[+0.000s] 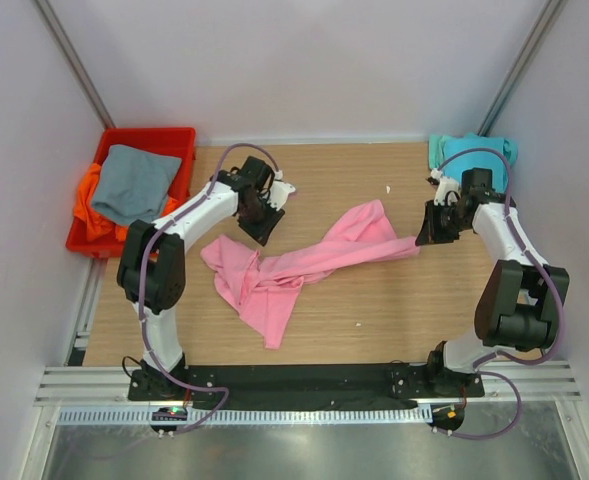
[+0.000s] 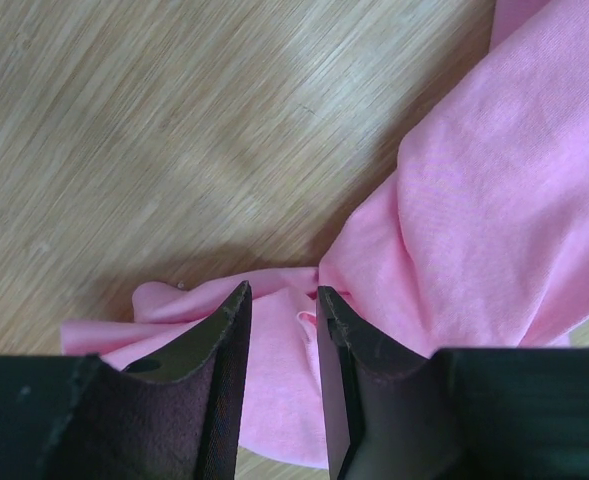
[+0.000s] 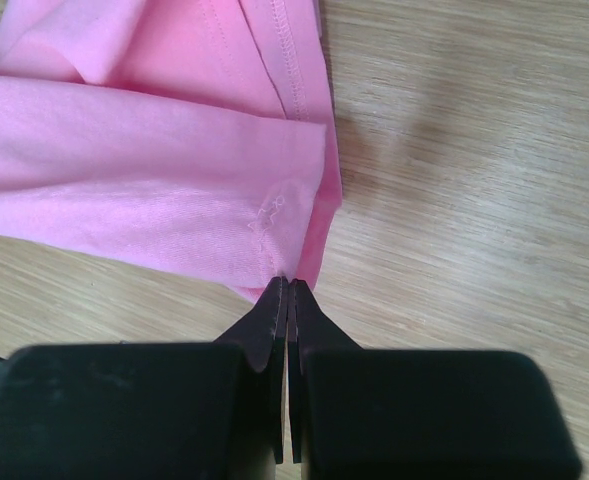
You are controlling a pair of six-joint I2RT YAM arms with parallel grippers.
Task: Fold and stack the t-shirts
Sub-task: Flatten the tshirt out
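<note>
The pink t-shirt lies crumpled and stretched across the middle of the wooden table. My right gripper is shut on the shirt's hemmed right corner, at the shirt's right end in the top view. My left gripper is open, its fingertips just above a bunched fold of pink cloth, near the shirt's upper left part. The teal t-shirt lies at the back right corner. The grey t-shirt lies on the orange one in the bin.
The red plastic bin stands at the back left corner of the table. White walls and metal frame posts close in the back and sides. A small white speck lies on the table.
</note>
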